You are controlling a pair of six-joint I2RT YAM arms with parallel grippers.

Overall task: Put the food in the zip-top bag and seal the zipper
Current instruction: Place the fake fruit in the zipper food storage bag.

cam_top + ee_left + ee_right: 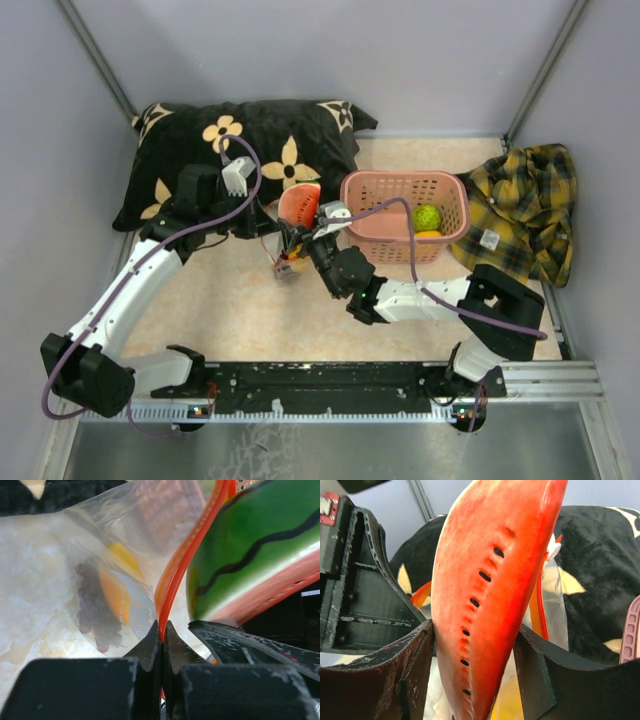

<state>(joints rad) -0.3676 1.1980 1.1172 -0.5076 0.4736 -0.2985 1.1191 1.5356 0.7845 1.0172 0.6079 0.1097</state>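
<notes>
Right hand clamps the watermelon slice, which hides most of the zip-top bag; left hand pinches the zipper.

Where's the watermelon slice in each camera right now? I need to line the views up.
Top external: the watermelon slice sits at centre, just left of the pink basket.
Left wrist: upper right, striped green rind toward the camera.
Right wrist: centre, red seeded flesh running top to bottom.
Shared landmark: the black floral pillow, visible in all three.
</notes>
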